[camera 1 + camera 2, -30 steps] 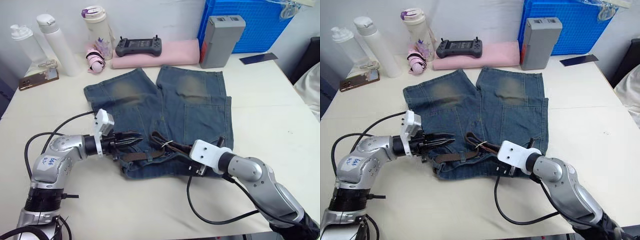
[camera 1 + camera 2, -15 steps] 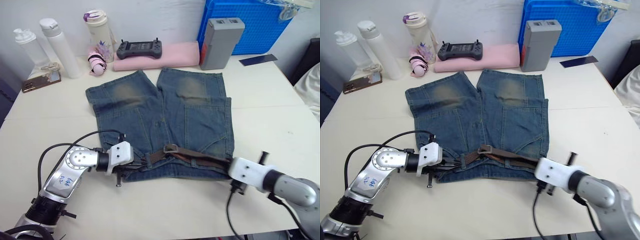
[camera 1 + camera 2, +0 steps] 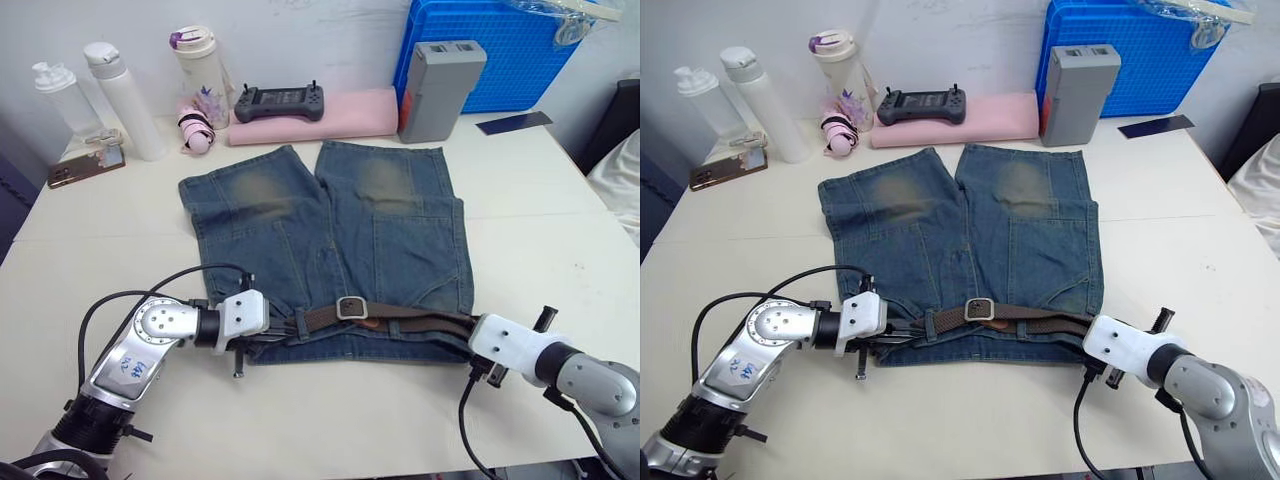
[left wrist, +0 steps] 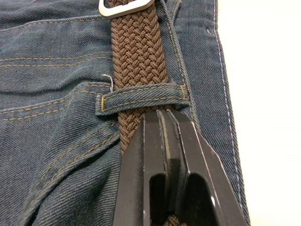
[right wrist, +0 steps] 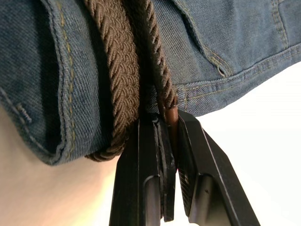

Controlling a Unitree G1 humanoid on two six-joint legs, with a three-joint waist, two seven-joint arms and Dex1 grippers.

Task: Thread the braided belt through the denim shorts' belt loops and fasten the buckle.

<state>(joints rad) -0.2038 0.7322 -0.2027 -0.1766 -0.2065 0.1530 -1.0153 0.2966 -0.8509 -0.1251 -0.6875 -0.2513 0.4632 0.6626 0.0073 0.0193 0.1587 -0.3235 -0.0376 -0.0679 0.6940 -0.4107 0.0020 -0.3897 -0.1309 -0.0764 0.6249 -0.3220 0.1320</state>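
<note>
One pair of shorts lies flat on the desk, legs pointing away, waistband at the near edge. One belt runs along that waistband, and its one silver buckle sits near the middle of the waist, lying flat on the strap. Two grippers are at work, one at each end of the waistband. At the left end, the left gripper has its fingers pressed together on the belt, just short of one belt loop that the strap passes under. At the right end, the right gripper pinches the brown strap by its leather tip, beside where it wraps round the corner of the waist. At the back: three bottles, one pink cloth roll with one controller on it, one grey box, one blue crate.
</note>
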